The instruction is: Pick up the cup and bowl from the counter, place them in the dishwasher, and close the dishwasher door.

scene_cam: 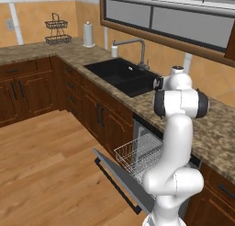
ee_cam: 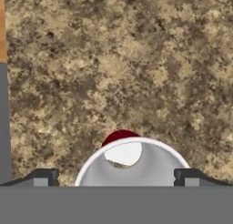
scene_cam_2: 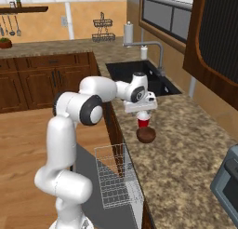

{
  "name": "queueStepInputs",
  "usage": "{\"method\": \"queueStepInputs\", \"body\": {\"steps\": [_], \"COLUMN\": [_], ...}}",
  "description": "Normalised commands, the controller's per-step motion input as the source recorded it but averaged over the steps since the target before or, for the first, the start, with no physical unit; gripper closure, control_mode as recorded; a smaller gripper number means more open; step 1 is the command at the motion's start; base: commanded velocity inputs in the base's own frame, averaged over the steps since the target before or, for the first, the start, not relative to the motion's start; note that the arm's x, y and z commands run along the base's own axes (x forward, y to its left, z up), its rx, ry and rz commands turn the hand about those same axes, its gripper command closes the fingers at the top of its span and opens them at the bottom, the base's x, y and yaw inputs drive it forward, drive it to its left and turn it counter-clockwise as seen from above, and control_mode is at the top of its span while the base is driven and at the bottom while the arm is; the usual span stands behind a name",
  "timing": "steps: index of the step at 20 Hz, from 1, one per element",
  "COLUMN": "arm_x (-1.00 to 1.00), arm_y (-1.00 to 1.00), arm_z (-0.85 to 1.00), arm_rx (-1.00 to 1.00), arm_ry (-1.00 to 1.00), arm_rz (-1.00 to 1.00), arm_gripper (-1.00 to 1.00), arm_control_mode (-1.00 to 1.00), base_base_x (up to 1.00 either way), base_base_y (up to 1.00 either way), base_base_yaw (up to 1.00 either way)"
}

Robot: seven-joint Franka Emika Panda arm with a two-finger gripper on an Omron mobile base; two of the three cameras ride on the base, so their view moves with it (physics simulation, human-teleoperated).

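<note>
Black sink (scene_cam: 120, 75) set below a grey faucet (scene_cam: 136, 49), wire rack (scene_cam: 58, 31) stood in the corner, paper towel roll (scene_cam: 88, 34) placed nearby, wooden floor (scene_cam: 46, 170) laid below

Gripper (scene_cam_2: 144, 114) holding red cup (scene_cam_2: 144, 122), pointed down at counter (scene_cam_2: 186, 149); jaw spacing not discernible. Brown bowl (scene_cam_2: 146, 135) just below cup. Dishwasher door (scene_cam_2: 90, 177) dropped open, white wire rack (scene_cam_2: 116, 177) drawn out above it.
</note>
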Motion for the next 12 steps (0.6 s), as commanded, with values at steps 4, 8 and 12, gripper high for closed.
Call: {"method": "queueStepInputs", "body": {"steps": [4, 8, 12], "arm_x": [-0.08, -0.01, 0.00], "arm_y": [0.23, 0.09, 0.00], "arm_z": [0.00, 0.00, 0.12], "arm_rx": [0.01, 0.01, 0.00], "arm_ry": [-0.08, -0.03, -0.05], "arm_rz": [0.04, 0.04, 0.00], "arm_gripper": [-1.00, -1.00, -1.00], "arm_control_mode": [-1.00, -1.00, -1.00], "base_base_x": [0.00, 0.00, 0.00], "base_base_y": [0.00, 0.00, 0.00], "base_base_yaw": [0.00, 0.00, 0.00]}}
